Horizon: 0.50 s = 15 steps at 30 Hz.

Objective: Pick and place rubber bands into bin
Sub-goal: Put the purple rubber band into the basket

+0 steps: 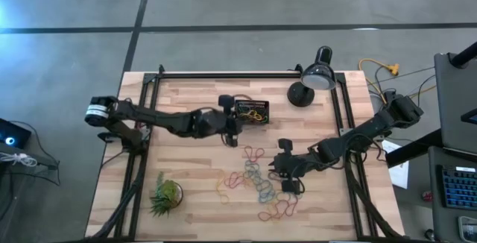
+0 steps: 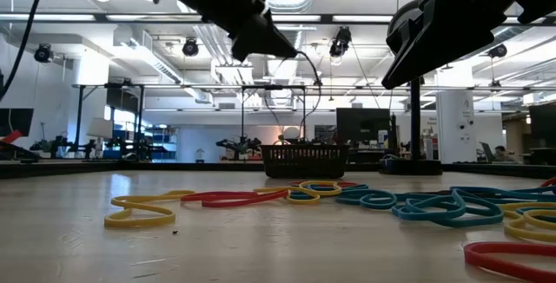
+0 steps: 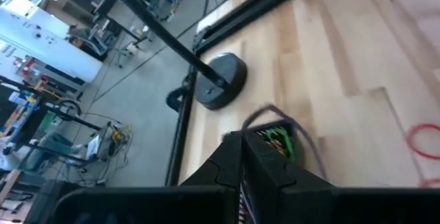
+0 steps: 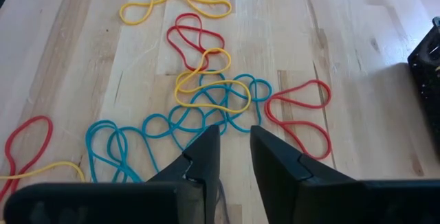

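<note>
the right end effector (image 4: 234,152) hangs narrowly parted and empty over the rubber bands (image 1: 257,182) tangled on the tabletop (image 1: 194,206), so it may drag several at once, while the closed left end effector (image 1: 232,127) sits beside the bin (image 1: 252,112).

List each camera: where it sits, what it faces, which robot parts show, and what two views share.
High view: overhead, straight down on the table; both arms, left gripper by the bin, right gripper over the rubber bands.
Low view: table height, level across the rubber bands to the bin; arms overhead.
Left wrist view: looks past its shut fingers toward the lamp base.
Right wrist view: looks past its fingers down on the rubber bands.
Shared: high and low views both show the bin.
</note>
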Each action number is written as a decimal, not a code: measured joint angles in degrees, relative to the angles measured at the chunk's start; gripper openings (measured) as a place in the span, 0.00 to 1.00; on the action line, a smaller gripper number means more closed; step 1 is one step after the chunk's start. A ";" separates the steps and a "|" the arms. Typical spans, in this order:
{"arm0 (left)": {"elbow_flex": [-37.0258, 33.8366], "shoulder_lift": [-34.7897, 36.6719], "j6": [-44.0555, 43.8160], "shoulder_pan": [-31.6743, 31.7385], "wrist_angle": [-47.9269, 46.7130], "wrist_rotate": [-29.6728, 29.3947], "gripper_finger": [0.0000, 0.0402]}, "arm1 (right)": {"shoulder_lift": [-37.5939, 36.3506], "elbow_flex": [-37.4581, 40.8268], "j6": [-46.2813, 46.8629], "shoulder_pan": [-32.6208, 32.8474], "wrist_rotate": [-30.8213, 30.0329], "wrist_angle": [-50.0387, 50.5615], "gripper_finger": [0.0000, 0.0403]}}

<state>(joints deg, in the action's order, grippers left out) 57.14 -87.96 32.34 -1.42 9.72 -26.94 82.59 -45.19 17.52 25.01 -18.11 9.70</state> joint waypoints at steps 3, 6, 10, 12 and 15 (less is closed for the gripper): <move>1.40 0.00 0.15 3.30 0.42 3.59 0.00 | 0.00 0.00 -0.16 0.00 -0.01 0.01 0.20; 2.45 -0.26 -0.04 6.47 0.60 8.05 0.00 | 0.00 0.00 -0.16 -0.01 -0.02 0.01 0.21; 2.80 -0.55 -0.15 9.48 2.24 10.94 0.00 | 0.00 0.00 -0.16 0.00 -0.02 -0.01 0.21; 2.64 -0.52 -0.53 10.87 2.61 13.37 0.00 | 0.00 0.00 -0.16 -0.01 -0.02 -0.01 0.21; 2.43 -0.57 -1.77 12.62 2.07 14.42 0.00 | 0.00 0.00 -0.22 -0.01 -0.02 -0.01 0.20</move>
<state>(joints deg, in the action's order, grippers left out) 59.57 -88.53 30.57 11.20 11.79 -12.51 82.59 -45.19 17.31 25.00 -18.13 9.69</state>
